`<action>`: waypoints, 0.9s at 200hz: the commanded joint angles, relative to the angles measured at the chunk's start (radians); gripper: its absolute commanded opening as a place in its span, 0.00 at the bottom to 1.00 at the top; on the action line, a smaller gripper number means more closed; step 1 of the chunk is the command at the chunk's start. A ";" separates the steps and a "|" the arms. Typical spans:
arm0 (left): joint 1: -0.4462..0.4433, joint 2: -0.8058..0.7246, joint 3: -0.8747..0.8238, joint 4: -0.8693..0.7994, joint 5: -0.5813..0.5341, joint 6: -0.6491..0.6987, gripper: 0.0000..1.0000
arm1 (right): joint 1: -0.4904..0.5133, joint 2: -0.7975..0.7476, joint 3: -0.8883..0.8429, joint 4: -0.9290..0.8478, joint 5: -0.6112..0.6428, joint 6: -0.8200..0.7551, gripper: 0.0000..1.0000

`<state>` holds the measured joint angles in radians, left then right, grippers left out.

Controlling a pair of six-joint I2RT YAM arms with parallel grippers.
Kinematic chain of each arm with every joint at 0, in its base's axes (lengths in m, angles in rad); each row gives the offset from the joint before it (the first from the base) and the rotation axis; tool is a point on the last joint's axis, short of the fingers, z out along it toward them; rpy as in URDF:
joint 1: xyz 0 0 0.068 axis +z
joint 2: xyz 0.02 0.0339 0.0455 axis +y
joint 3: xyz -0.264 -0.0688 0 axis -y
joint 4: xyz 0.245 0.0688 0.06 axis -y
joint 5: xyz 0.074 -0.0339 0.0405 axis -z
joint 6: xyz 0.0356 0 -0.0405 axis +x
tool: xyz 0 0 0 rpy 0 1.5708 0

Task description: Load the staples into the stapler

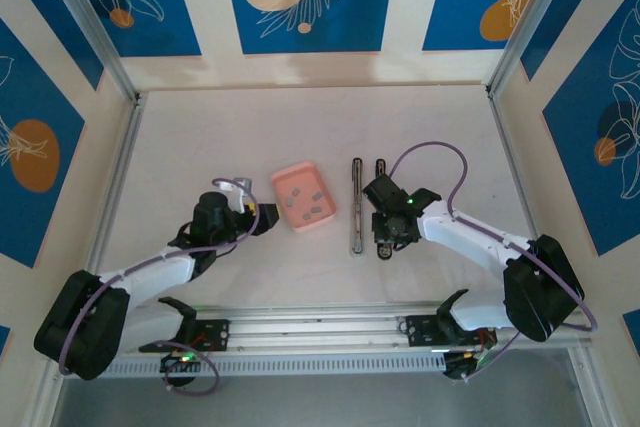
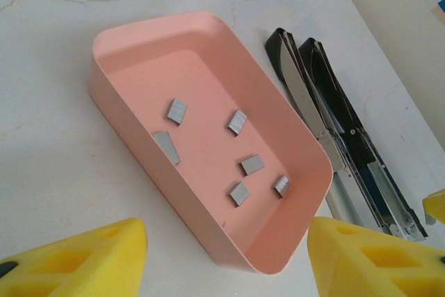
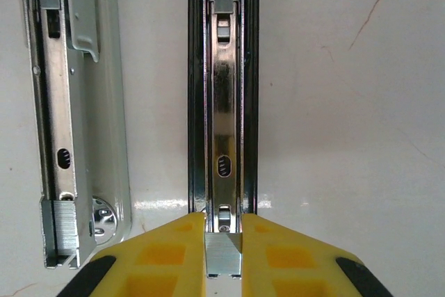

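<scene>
Your right gripper (image 3: pixel 222 241) is pinched narrow on one staple strip (image 3: pixel 222 262). It holds the strip at the near end of the black-edged channel of the stapler (image 3: pixel 222 102), which lies spread open on the table just right of the pink tray (image 2: pixel 111 102). Your left gripper (image 2: pixel 226 241) stands half open, holding nothing, at the tray's near corner. Six staples (image 2: pixel 252 165) lie loose inside the tray.

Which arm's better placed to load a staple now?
Right. The right gripper is shut on a staple at the end of the open stapler; the left gripper hangs open, empty, by the tray.
</scene>
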<state>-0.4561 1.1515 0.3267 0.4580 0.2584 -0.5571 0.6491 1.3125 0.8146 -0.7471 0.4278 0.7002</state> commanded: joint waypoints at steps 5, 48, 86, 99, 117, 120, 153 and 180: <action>-0.013 0.012 0.033 0.030 0.013 0.018 0.62 | 0.008 -0.001 -0.018 0.005 0.006 -0.005 0.18; -0.017 0.023 0.039 0.033 0.012 0.018 0.62 | 0.007 0.007 -0.023 0.005 0.004 -0.003 0.18; -0.021 0.031 0.042 0.039 0.013 0.019 0.62 | 0.007 0.017 -0.022 0.013 -0.006 -0.007 0.18; -0.022 0.032 0.042 0.040 0.013 0.018 0.62 | 0.007 0.020 -0.022 0.015 -0.006 -0.008 0.17; -0.022 0.035 0.043 0.041 0.011 0.019 0.62 | 0.007 0.024 -0.020 0.012 -0.009 -0.010 0.17; -0.022 0.035 0.042 0.042 0.012 0.018 0.62 | 0.007 0.025 -0.019 0.012 -0.009 -0.010 0.18; -0.023 0.040 0.041 0.044 0.013 0.018 0.62 | 0.007 0.032 -0.020 0.011 -0.012 -0.009 0.18; -0.025 0.039 0.040 0.044 0.012 0.018 0.62 | 0.007 0.034 -0.019 0.011 -0.014 -0.009 0.17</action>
<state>-0.4683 1.1835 0.3416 0.4789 0.2588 -0.5571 0.6491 1.3376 0.8036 -0.7338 0.4259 0.6968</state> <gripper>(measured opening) 0.620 0.175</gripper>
